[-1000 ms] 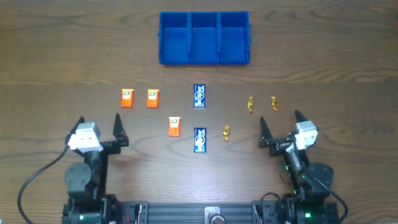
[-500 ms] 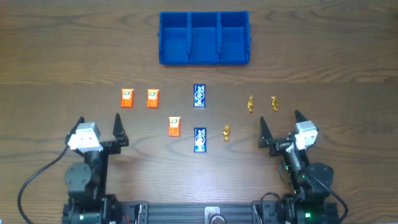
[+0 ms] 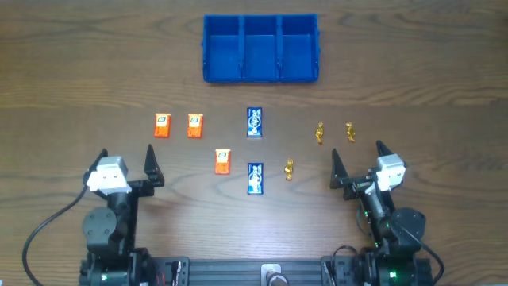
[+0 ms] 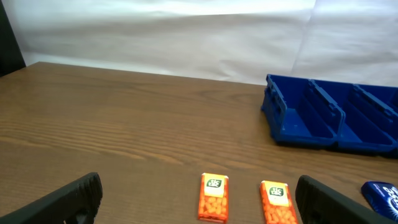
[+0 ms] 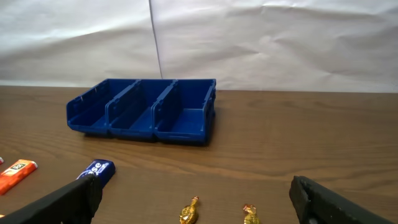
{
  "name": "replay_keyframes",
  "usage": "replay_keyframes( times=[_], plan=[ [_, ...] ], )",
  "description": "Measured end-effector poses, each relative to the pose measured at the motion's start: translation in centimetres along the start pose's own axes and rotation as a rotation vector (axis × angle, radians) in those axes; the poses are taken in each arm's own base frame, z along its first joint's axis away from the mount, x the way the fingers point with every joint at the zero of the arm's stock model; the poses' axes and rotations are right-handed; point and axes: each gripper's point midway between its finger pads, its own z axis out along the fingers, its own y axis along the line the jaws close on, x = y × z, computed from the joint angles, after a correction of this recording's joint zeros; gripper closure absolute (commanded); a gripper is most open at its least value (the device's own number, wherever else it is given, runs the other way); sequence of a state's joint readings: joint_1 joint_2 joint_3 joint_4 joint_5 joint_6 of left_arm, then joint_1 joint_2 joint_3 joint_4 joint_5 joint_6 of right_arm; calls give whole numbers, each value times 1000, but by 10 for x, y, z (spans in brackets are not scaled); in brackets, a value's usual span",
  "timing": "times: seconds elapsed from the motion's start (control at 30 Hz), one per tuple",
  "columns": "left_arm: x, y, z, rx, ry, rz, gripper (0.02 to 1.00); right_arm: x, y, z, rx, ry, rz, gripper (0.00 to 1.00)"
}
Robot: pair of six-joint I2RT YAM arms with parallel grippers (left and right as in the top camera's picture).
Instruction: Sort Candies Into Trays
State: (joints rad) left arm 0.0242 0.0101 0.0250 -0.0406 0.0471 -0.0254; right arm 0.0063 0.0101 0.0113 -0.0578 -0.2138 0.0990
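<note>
The blue tray with three compartments stands at 12 o'clock on the wooden table. Below it, three orange boxes lie toward 9 o'clock of the table's middle. Two blue packets lie at the middle, and three gold candies lie toward 3 o'clock. All of these are apart from each other. The left gripper at 7 o'clock and the right gripper at 5 o'clock are both released, with fingers spread wide and nothing between them.
</note>
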Motion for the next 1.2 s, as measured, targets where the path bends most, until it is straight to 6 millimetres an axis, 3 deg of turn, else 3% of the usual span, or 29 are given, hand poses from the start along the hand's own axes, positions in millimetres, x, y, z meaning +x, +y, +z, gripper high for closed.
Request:
replay_keyframes(
  times=[1.07,1.2],
  plan=[
    [1,0,0,0,3,-6,20,0,0,0,0,0,0,3],
    [23,-1,4,4,131,-68,20,0,0,0,0,-1,0,3]
  ],
)
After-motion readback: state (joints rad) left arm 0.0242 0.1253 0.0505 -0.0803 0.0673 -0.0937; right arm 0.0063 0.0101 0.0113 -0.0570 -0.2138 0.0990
